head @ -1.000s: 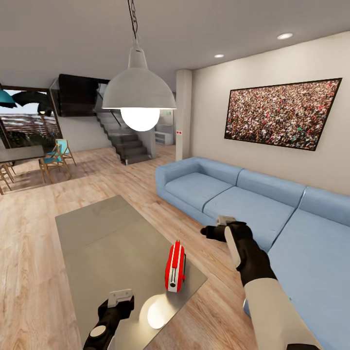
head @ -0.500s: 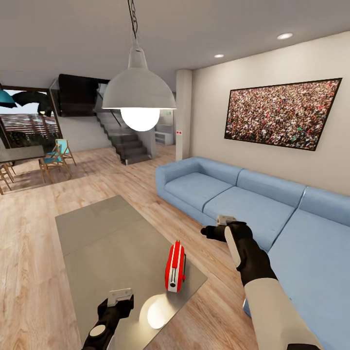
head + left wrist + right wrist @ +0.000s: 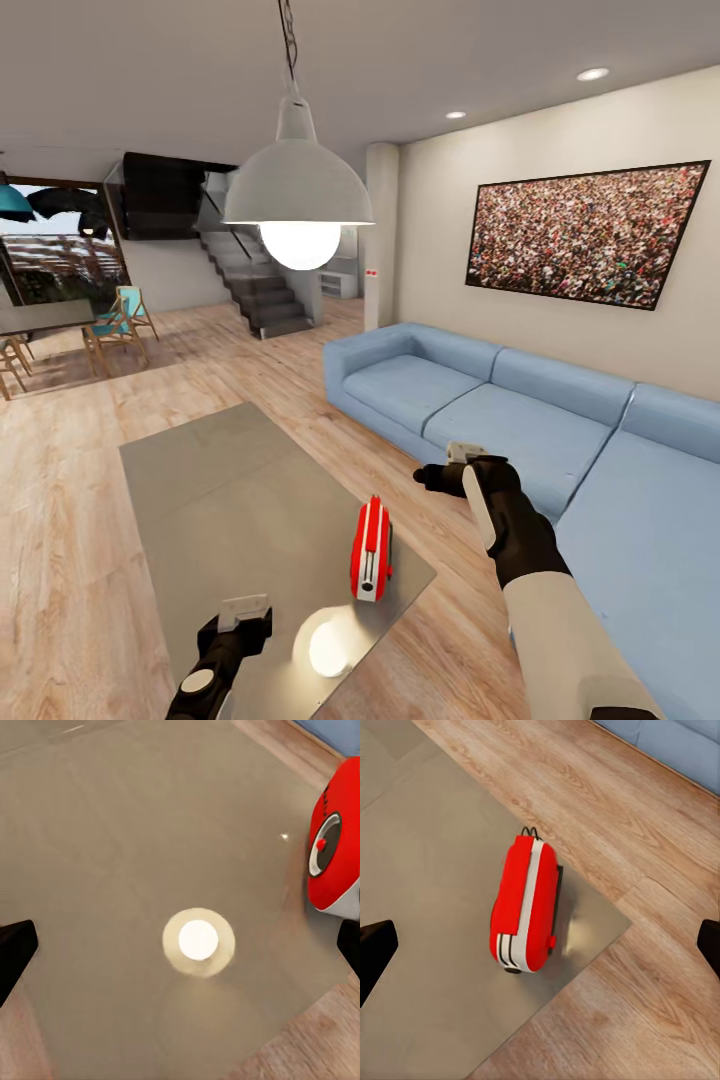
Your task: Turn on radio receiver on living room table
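The red radio receiver (image 3: pixel 371 549) stands upright near the near right corner of the grey glossy table (image 3: pixel 230 480), its white-trimmed narrow side toward me. My left gripper (image 3: pixel 243 625) hovers open over the table's near edge, left of the radio. From the left wrist the radio's round dial (image 3: pixel 328 844) faces the camera past one black fingertip (image 3: pixel 15 949). My right gripper (image 3: pixel 432 476) hangs open above the radio (image 3: pixel 526 904), whose thin handle lies along its top.
A blue sectional sofa (image 3: pixel 520 410) runs along the right under a framed crowd picture (image 3: pixel 585 232). A white pendant lamp (image 3: pixel 298 185) hangs over the table and glares on its top (image 3: pixel 330 648). Dining chairs (image 3: pixel 115 325) and stairs (image 3: pixel 255 290) lie far back.
The whole picture has shifted slightly to the right, so the camera moved. Both arms hold the same pose and both grippers stay open. The radio stands as before.
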{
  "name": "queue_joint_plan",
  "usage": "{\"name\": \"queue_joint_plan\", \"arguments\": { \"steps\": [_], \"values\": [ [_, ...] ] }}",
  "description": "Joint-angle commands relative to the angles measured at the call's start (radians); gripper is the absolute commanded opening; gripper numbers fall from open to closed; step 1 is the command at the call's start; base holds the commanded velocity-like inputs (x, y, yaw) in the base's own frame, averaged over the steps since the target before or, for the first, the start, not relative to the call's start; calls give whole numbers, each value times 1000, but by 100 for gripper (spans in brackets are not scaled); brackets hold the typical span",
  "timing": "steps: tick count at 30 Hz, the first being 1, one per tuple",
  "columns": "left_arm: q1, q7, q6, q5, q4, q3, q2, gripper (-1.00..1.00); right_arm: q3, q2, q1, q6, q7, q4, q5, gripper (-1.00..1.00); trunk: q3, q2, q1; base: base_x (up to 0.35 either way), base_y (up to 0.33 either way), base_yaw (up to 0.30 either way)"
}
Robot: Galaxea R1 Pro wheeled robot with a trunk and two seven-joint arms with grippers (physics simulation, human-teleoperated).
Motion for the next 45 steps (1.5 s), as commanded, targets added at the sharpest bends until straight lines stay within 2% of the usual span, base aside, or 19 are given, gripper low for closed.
{"name": "queue_joint_plan", "arguments": {
  "steps": [1,8,14,18,30,41,45],
  "values": [
    [0,0,0,0,0,0,0,100,0,0,0,0,0,0,0,100,0,0,0,45,246,0],
    [0,3,-1,-4,2,-1,-6,100,0,-1,0,0,-1,-1,1,100,0,0,0,13,65,0],
    [0,0,0,0,2,-1,0,100,0,-24,0,0,0,-27,1,100,0,0,0,77,120,0],
    [0,-3,-1,-2,3,-2,-5,100,0,-28,0,0,0,-31,1,100,0,0,0,45,60,0],
    [0,1,-1,-1,3,-2,-7,100,0,-29,0,0,0,-33,1,100,0,0,0,214,-29,0],
    [0,-6,-1,5,3,-5,-12,100,0,-29,0,0,0,-33,1,100,0,0,0,22,-5,0],
    [0,-7,2,5,5,-5,-15,100,14,-27,0,11,2,-30,-6,100,0,0,0,0,0,0]
  ]
}}
